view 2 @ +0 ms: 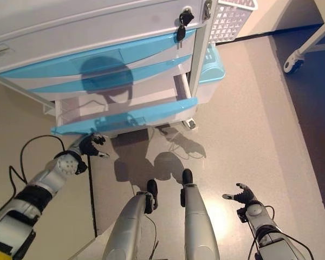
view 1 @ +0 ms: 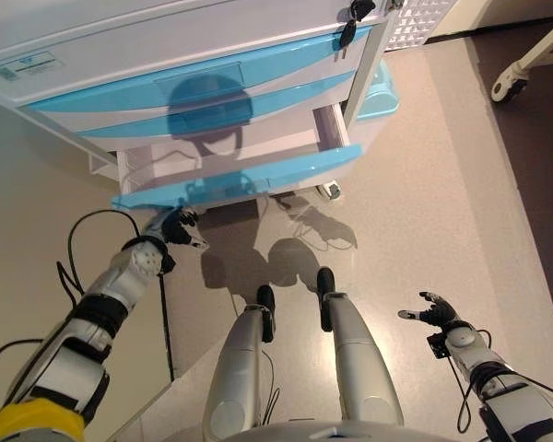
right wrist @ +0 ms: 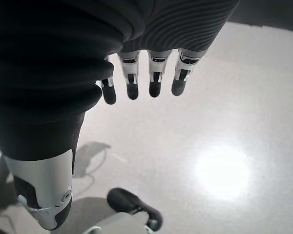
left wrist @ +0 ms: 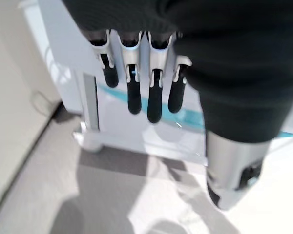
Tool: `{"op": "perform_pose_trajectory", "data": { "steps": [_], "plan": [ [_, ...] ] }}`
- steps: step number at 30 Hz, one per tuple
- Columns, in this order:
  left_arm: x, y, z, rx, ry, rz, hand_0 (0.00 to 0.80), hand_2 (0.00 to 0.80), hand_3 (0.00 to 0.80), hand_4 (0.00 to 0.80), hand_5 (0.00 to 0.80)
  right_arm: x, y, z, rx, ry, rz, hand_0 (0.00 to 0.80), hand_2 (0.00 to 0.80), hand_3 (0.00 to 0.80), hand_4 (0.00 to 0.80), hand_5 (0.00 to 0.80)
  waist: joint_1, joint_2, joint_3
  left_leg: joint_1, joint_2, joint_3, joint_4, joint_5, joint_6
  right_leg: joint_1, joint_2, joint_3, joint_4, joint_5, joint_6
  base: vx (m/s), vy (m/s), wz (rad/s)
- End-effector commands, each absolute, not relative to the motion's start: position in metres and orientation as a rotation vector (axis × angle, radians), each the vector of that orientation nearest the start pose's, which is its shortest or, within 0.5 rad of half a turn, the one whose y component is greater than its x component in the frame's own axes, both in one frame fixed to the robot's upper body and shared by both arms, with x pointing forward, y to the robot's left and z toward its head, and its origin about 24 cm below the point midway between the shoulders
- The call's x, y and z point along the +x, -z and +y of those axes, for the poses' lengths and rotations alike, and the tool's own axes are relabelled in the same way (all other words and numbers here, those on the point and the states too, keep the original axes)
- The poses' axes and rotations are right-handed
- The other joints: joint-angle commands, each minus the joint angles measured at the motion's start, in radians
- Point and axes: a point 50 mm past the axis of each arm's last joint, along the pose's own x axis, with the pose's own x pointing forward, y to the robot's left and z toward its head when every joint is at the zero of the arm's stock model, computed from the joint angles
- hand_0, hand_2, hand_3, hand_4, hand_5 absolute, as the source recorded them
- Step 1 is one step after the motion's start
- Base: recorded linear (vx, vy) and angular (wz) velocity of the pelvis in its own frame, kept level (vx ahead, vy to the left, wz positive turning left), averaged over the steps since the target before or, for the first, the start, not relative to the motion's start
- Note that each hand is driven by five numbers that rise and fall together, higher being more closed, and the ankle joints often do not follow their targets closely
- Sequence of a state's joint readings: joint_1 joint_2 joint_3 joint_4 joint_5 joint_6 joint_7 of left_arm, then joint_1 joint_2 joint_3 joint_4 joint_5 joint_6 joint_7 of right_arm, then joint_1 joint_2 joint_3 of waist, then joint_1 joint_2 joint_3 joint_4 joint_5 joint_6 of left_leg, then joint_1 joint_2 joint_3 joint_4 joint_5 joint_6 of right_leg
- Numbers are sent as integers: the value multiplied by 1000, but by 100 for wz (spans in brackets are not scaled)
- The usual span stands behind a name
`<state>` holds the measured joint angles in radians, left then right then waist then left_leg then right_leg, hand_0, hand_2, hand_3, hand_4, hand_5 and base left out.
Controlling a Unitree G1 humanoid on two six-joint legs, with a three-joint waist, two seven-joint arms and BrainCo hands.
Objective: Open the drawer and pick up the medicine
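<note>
Drawer [view 1: 240, 180] pulled out, contents unclear; both robot hands relaxed, holding nothing.

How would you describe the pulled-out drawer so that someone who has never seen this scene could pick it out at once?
Find the white cabinet with curved blue drawer fronts, standing on the floor ahead of the robot. The open drawer is the lowest of the blue fronts visible, just above the robot's left hand. Unlike the two closed drawers above, it juts forward, showing its pale inside.
</note>
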<state>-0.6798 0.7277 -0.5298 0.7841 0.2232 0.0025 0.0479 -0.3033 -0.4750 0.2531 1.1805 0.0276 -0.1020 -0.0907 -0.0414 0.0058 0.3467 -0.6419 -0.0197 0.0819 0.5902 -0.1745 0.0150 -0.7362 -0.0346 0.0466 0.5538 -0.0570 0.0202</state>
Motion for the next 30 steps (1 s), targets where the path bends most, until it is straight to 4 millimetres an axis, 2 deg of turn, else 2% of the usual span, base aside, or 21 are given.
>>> {"op": "perform_pose_trajectory", "data": {
  "steps": [1,3,5,6,7,8,9,10,18,23,28,30],
  "plan": [
    [366,-150,296,1173,-173,61,0,0,0,0,0,204,90,-303,-644,110,854,0,0,0,0,0,-19,2,-32,16,-30,31,-84,46,63,59,16,0,-34,-8,-17,12,14,-5],
    [367,-155,301,1186,-189,70,0,0,0,0,0,203,91,-302,-645,105,861,0,0,0,0,0,-20,-2,-34,12,-28,33,-82,45,63,57,16,2,-38,-6,-16,0,0,0],
    [373,-180,307,1195,-244,40,0,0,0,0,0,200,94,-301,-654,85,875,0,0,0,0,0,-28,-8,-38,5,-24,37,-78,43,64,52,16,6,-44,1,-13,10,10,-2],
    [374,-185,307,1187,-255,31,0,0,0,0,0,199,95,-300,-650,82,878,0,0,0,0,0,-28,-11,-40,4,-23,38,-76,41,64,52,17,8,-48,4,-12,104,28,-5],
    [376,-193,304,1180,-260,7,0,0,0,0,0,198,96,-299,-645,78,883,0,0,0,0,0,-26,-9,-42,13,-21,31,-66,9,58,60,22,14,-37,-24,-6,108,30,-6],
    [376,-199,310,1179,-285,8,0,0,0,0,0,196,97,-298,-648,71,887,0,0,0,0,0,-29,-11,-44,11,-20,32,-66,8,59,59,24,17,-43,-20,-4,16,19,-9],
    [376,-200,310,1179,-287,6,0,0,0,0,0,197,97,-297,-647,71,885,0,0,0,0,0,-30,-15,-43,-1,-19,42,-75,40,65,49,20,15,-57,10,-8,16,36,-13],
    [376,-207,316,1179,-314,9,0,0,0,0,0,196,99,-295,-642,60,890,0,0,0,0,0,-32,-14,-45,6,-16,39,-62,6,60,55,25,22,-50,-16,0,10,37,-13],
    [377,-228,321,1165,-385,-33,0,0,0,0,0,191,106,-285,-625,30,902,0,0,0,0,0,-36,-24,-51,-10,-14,47,-26,-16,66,45,27,36,-34,-25,1,23,23,-3],
    [377,-226,320,1156,-398,-52,0,0,0,0,0,189,109,-280,-613,22,901,0,0,0,0,0,-35,-27,-55,-9,-14,47,-18,-26,69,46,29,39,-28,-31,0,10,11,-2],
    [375,-213,321,1147,-375,-18,0,0,0,0,0,187,110,-278,-617,11,904,0,0,0,0,0,-30,-26,-65,1,-16,47,-21,-28,69,53,28,40,-26,-35,-1,0,0,0],
    [375,-205,315,1138,-342,-22,0,0,0,0,0,187,111,-278,-617,11,905,0,0,0,0,0,-27,-26,-66,6,-19,44,-26,-25,68,59,28,38,-28,-33,-2,-43,-13,0]
  ]
}}
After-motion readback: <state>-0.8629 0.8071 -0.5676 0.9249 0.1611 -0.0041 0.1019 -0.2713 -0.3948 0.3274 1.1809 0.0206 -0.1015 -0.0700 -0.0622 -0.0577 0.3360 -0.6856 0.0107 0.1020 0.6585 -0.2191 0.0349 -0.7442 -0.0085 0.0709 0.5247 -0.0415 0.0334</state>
